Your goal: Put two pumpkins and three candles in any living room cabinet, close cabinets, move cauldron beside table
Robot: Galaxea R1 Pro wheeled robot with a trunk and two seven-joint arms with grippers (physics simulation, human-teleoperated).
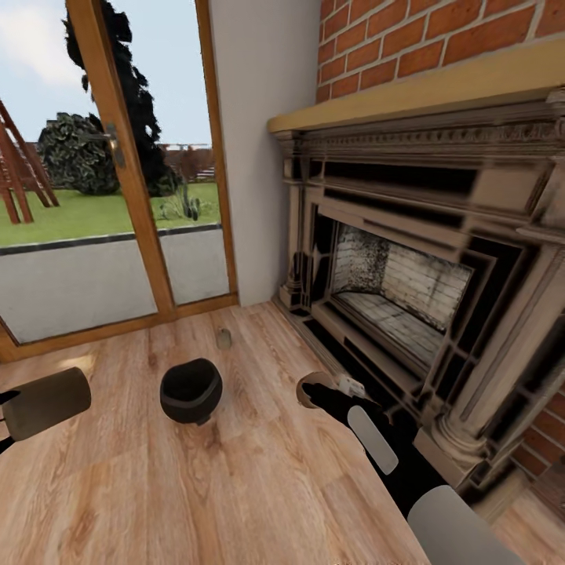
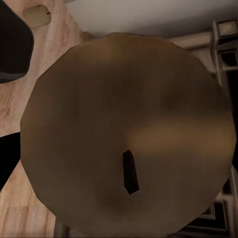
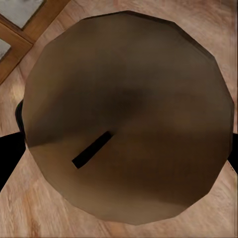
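1. Head view: your left gripper (image 1: 16, 408) sits at the left edge with a candle (image 1: 49, 402) lying sideways in it. The fingers are mostly out of frame, so you can't read their gap, but they look closed around the candle.
2. Head view: your right gripper (image 1: 329, 392) is low and centre-right, close to the fireplace (image 1: 408, 259), with a second candle (image 1: 312, 386) at its tip, round end toward the camera. It appears clamped on it; the gap is hidden.
3. Head view: the cauldron (image 1: 191, 390) stands upright on the wood floor (image 1: 235, 486), between your two grippers and apart from both.
4. Head view: a third candle (image 1: 224, 338) rests on the floor beyond the cauldron, toward the glass door (image 1: 86, 204), away from both grippers.
5. Count here: three candles, one cauldron.
6. Left wrist view: the held candle (image 2: 126, 134) shows its round end and dark wick (image 2: 130, 172) right against the camera. The cauldron's black side (image 2: 14, 44) sits off to one side, and the loose candle (image 2: 37, 15) lies past it on the floor.
7. Right wrist view: the other held candle (image 3: 129, 116) shows its round face and wick (image 3: 91, 149), with floor (image 3: 29, 208) around it and a strip of door frame (image 3: 25, 39) in a corner.
8. The wrist views add the wicks; the fingers stay hidden.
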